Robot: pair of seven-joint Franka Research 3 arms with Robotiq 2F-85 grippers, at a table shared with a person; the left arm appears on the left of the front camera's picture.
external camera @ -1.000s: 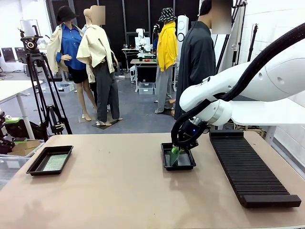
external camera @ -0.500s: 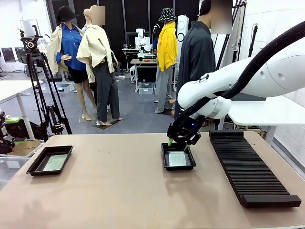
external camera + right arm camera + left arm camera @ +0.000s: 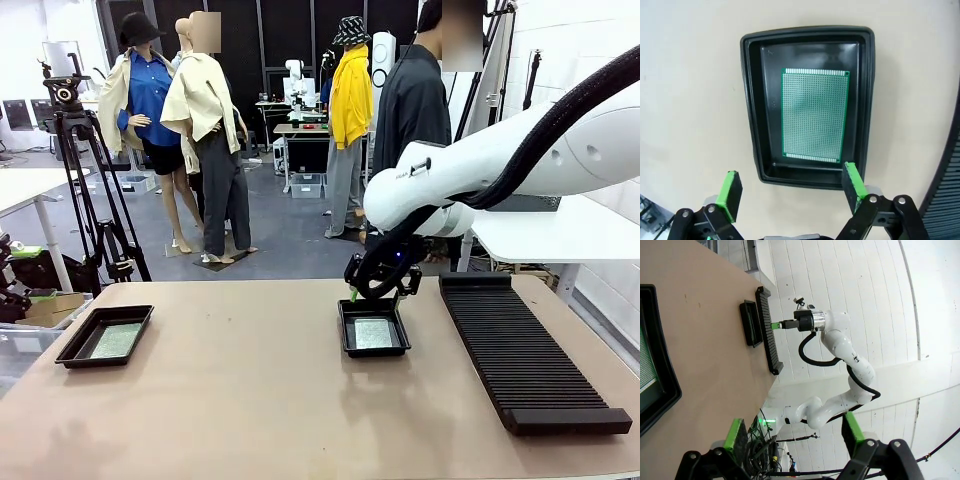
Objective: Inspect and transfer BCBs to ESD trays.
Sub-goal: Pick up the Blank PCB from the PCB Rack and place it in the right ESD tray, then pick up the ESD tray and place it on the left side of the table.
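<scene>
Left wrist view. You see the left gripper (image 3: 795, 432) at the bottom edge, its green-padded fingers (image 3: 735, 434) spread apart with nothing between them. At the left edge lies part of a black ESD tray (image 3: 662, 365) holding a green BCB (image 3: 644, 371). Across the brown table (image 3: 705, 340), well apart, you see a second tray (image 3: 750, 323) just beside the long ribbed rack (image 3: 767, 330), with the right gripper (image 3: 776, 326) hovering over them on its white arm (image 3: 840, 347).
</scene>
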